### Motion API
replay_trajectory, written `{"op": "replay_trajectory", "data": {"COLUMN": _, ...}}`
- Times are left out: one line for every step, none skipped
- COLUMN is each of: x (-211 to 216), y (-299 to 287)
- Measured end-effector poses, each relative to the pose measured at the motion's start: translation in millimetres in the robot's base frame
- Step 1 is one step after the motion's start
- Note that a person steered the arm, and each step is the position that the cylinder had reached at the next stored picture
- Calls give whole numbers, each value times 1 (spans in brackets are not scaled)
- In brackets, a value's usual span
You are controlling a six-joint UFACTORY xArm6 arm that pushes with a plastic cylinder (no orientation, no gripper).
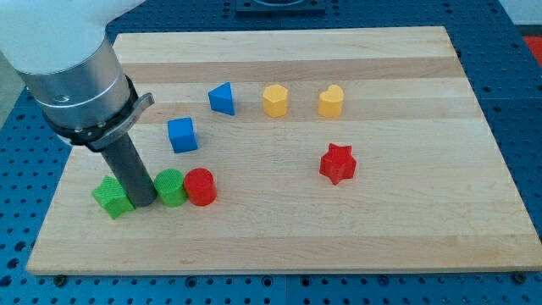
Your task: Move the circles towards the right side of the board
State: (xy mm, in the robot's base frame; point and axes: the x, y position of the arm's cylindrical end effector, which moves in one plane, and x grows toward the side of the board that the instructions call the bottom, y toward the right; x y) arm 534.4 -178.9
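Observation:
A green circle and a red circle stand side by side and touching near the board's lower left. My tip rests on the board just left of the green circle, touching or nearly touching it. A green star-like block sits right against the tip's left side, partly hidden by the rod.
A blue cube and a blue triangular block lie above the circles. A yellow hexagon and a yellow heart sit at upper centre. A red star lies to the right. The wooden board lies on a blue table.

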Motion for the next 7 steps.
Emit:
{"op": "replay_trajectory", "data": {"x": 0, "y": 17}}
{"op": "replay_trajectory", "data": {"x": 0, "y": 64}}
{"op": "replay_trajectory", "data": {"x": 0, "y": 89}}
{"op": "replay_trajectory", "data": {"x": 10, "y": 81}}
{"op": "replay_trajectory", "data": {"x": 49, "y": 60}}
{"op": "replay_trajectory", "data": {"x": 79, "y": 22}}
{"op": "replay_trajectory", "data": {"x": 83, "y": -10}}
